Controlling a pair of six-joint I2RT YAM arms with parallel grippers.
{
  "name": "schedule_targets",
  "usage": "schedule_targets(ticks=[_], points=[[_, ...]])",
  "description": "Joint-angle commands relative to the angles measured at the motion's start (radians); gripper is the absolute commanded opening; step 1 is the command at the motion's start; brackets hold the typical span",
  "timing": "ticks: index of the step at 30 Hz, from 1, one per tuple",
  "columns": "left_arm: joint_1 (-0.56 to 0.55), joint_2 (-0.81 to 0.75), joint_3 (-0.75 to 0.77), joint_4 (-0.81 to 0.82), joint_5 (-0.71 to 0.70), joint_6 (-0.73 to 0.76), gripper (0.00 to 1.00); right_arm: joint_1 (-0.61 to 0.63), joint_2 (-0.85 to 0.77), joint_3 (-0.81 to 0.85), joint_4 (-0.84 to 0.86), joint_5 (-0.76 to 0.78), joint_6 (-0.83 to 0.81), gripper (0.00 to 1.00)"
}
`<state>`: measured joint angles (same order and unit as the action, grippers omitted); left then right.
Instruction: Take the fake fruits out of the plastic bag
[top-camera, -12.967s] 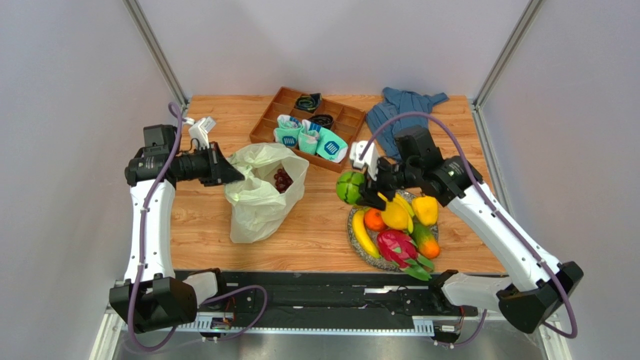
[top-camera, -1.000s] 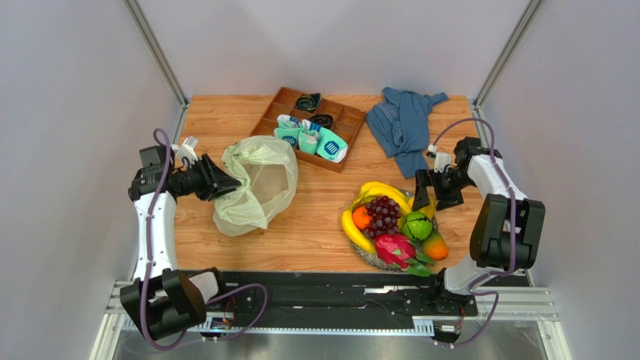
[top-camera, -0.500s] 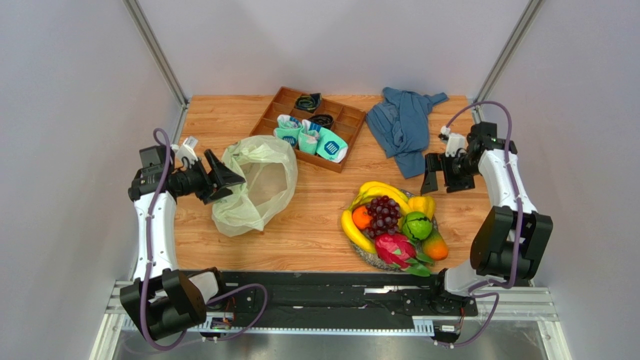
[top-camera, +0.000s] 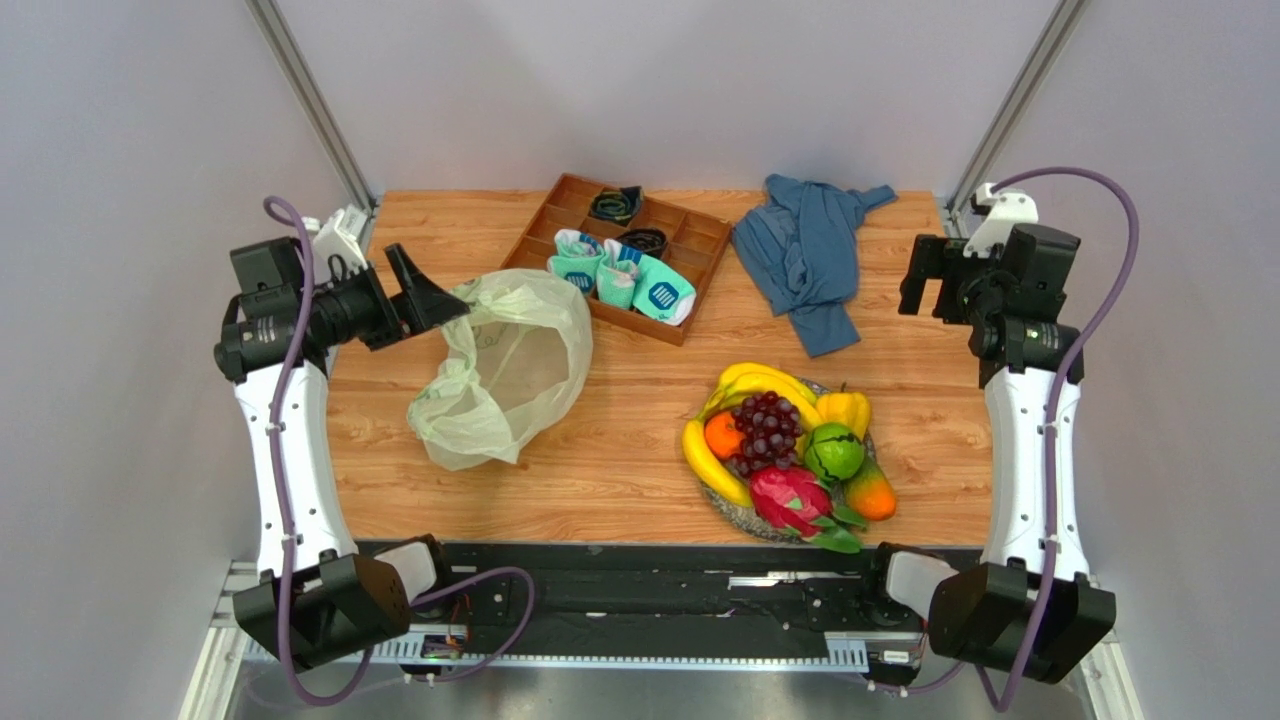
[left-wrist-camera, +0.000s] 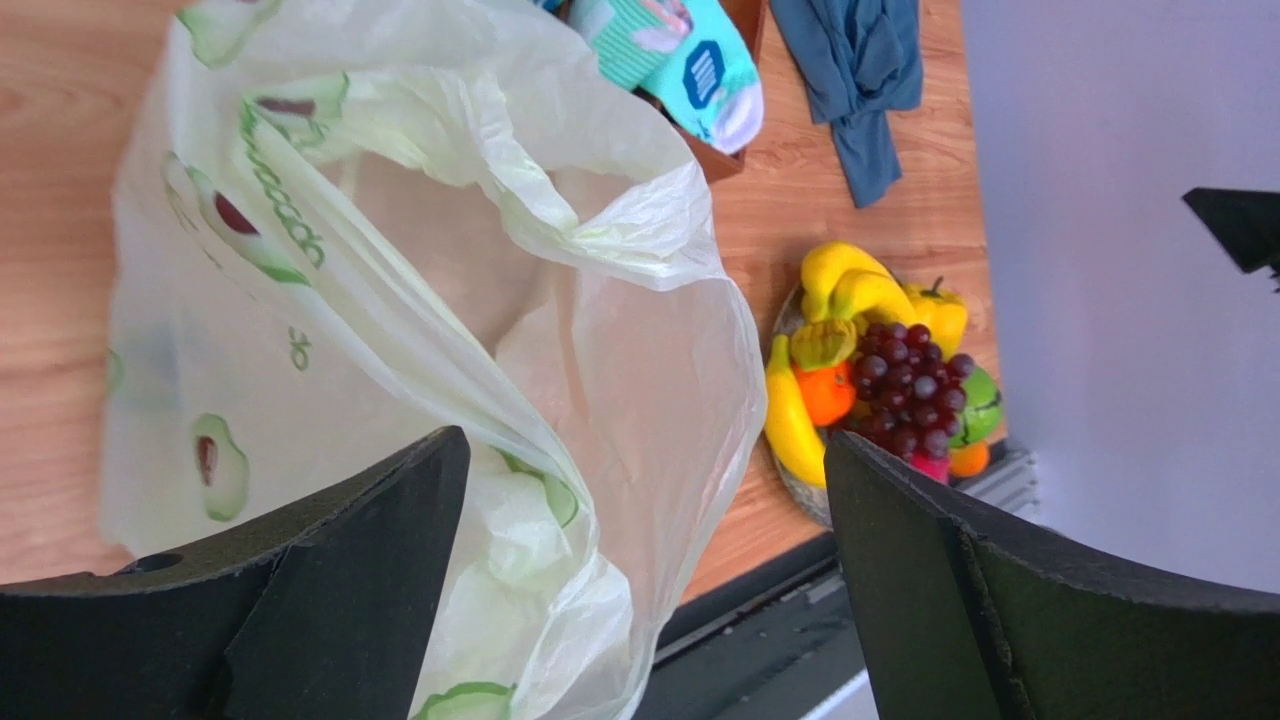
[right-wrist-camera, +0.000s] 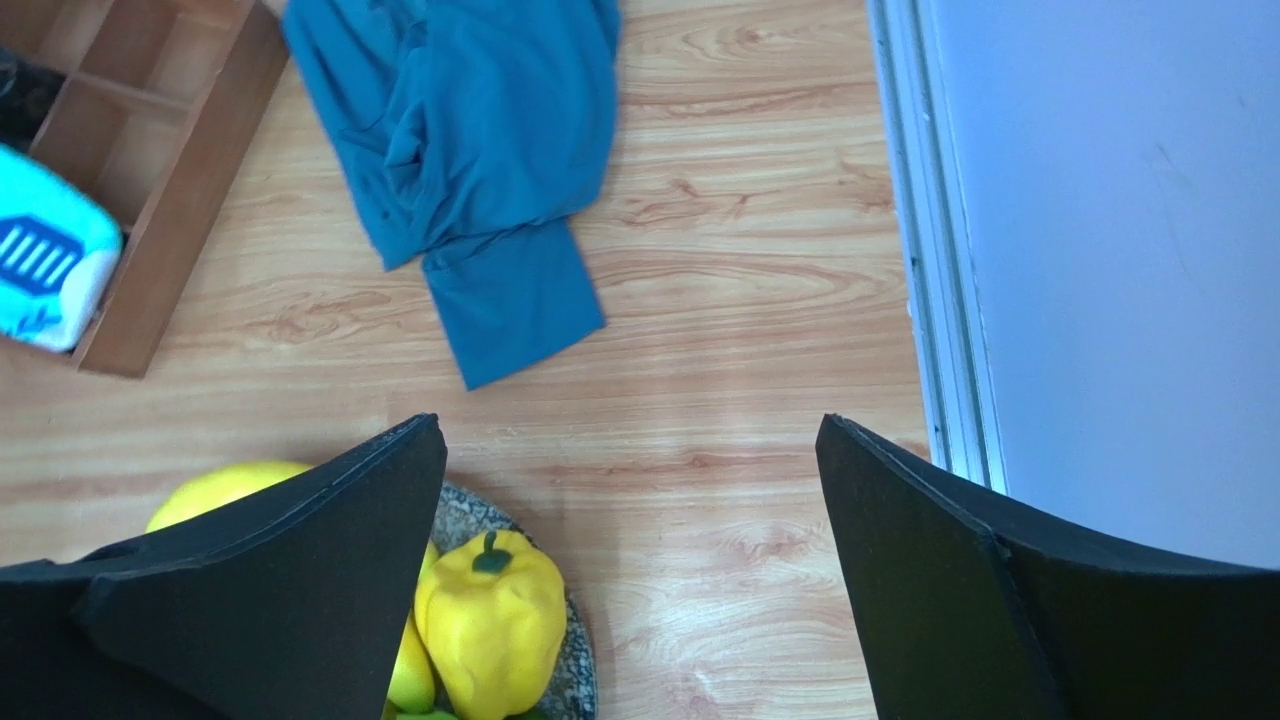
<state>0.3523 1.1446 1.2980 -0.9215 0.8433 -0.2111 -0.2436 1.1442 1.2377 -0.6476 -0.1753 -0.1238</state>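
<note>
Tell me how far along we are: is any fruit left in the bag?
Looks done: the fake fruits sit piled on the plate, and the plastic bag lies slumped with no fruit showing through it. In hand: nothing; the left gripper is open beside the bag, the right gripper open near the back right corner. Left: probably nothing, though a fold could hide a small piece.

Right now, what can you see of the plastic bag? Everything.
The plastic bag is thin, translucent, pale yellow-green film printed with avocado halves. It lies slack and crumpled on the left half of the wooden table, mouth open, with no fruit visible in it. The left tool sits open at the bag's left rim, gripping nothing; whether a finger brushes the film cannot be told.
</note>
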Motion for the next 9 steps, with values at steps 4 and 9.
schedule_targets(ticks=[4, 9], points=[[0.008, 0.017, 0.087, -0.042, -0.067, 0.105, 0.98, -0.003, 0.034, -0.018, 0.026, 0.137, 0.107, 1.00], [0.007, 0.009, 0.103, -0.034, -0.067, 0.092, 0.99, -0.002, 0.060, 0.019, 0.017, 0.077, 0.118, 1.00]])
